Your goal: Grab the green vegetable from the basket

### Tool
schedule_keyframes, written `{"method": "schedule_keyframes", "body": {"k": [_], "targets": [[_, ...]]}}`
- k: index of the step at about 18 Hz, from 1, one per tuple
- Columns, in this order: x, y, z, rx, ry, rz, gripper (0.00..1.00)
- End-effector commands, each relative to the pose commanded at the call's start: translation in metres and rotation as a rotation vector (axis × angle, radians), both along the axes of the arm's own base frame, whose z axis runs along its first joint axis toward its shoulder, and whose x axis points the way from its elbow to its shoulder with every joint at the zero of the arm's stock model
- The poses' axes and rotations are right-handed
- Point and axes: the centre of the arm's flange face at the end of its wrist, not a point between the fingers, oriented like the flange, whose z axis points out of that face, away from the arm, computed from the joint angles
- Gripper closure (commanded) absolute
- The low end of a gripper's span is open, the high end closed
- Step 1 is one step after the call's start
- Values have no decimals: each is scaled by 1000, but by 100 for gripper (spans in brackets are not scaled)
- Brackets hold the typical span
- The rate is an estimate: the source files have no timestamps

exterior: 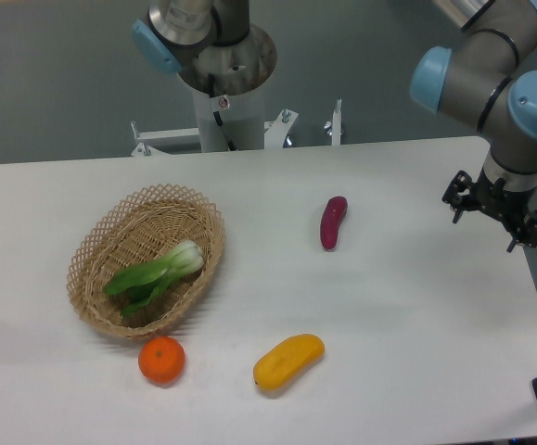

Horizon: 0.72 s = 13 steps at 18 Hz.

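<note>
White and matte, the table [389, 315] is set before a grey wall, with the arm's metal base seen at the far edge. An oval basket [110, 232] of tan woven wicker, its rim an open lattice, is placed on the left part of the surface. Inside it the green vegetable [155, 273] is laid slantwise, dark leaves low and left, pale stalk base up and right. A round orange fruit [161, 361] is seen just beside the basket's near rim; a smooth yellow fruit [288, 361] and a purple-red oblong vegetable [333, 222] are found further right. The gripper [493, 211] is held at the right edge, well apart from the vegetable; its fingers are parted.
</note>
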Motion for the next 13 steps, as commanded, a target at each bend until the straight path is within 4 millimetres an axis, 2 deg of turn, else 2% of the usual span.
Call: {"method": "schedule_keyframes", "body": {"k": [9,13], "targets": [[9,13,-3,25,-15,8,0],[22,20,-7,98,-57,54,0]]}}
